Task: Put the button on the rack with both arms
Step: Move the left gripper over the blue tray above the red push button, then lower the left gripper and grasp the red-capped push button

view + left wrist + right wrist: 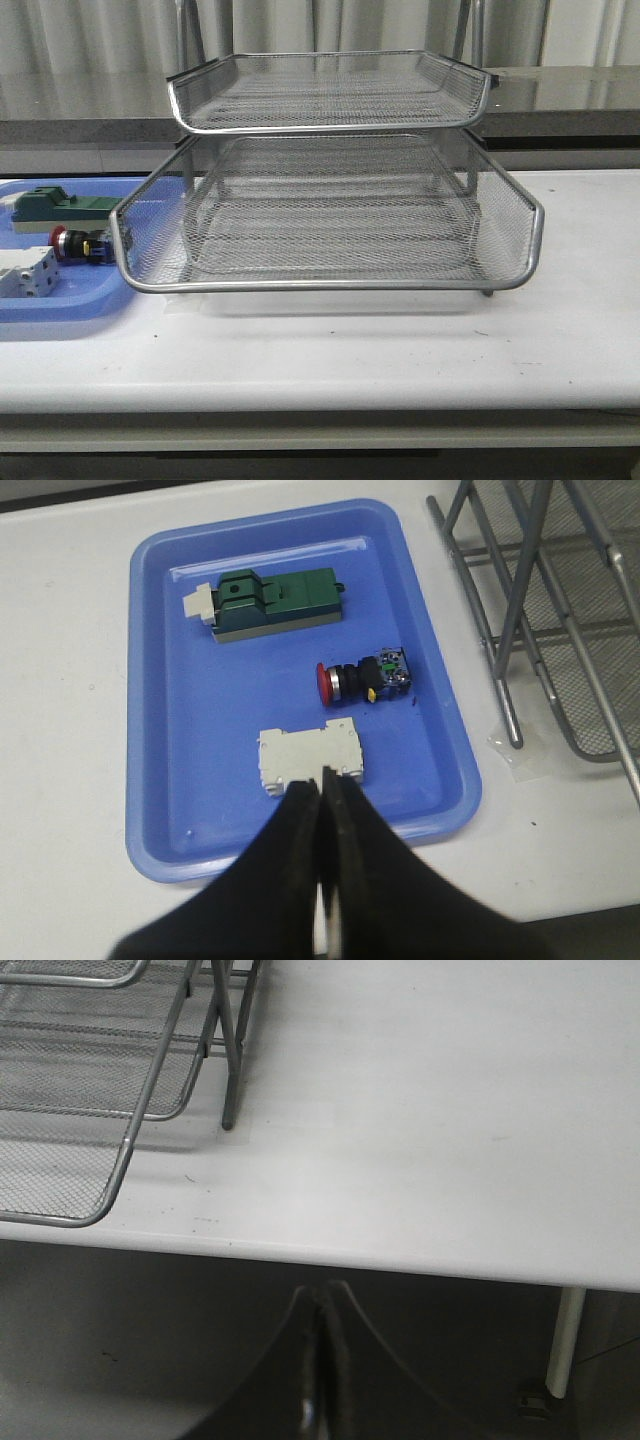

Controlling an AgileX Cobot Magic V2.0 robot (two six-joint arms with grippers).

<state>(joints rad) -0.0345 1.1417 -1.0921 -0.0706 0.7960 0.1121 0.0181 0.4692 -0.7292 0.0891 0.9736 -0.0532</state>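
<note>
Judging from my three feeds, nothing of the job is done yet: the button lies on its side in the blue tray, untouched, and the rack holds nothing on any tier I can see. My left gripper hangs over the tray with its fingers pressed together, empty; the button sits just beyond the fingertips and off toward the rack, with the white terminal block right at the tips (so I'd mind not to nudge it). The green block lies farther out. My right gripper has its fingers together too, off the table edge, the rack's corner well ahead. Grasp, carry and placement all remain.
</note>
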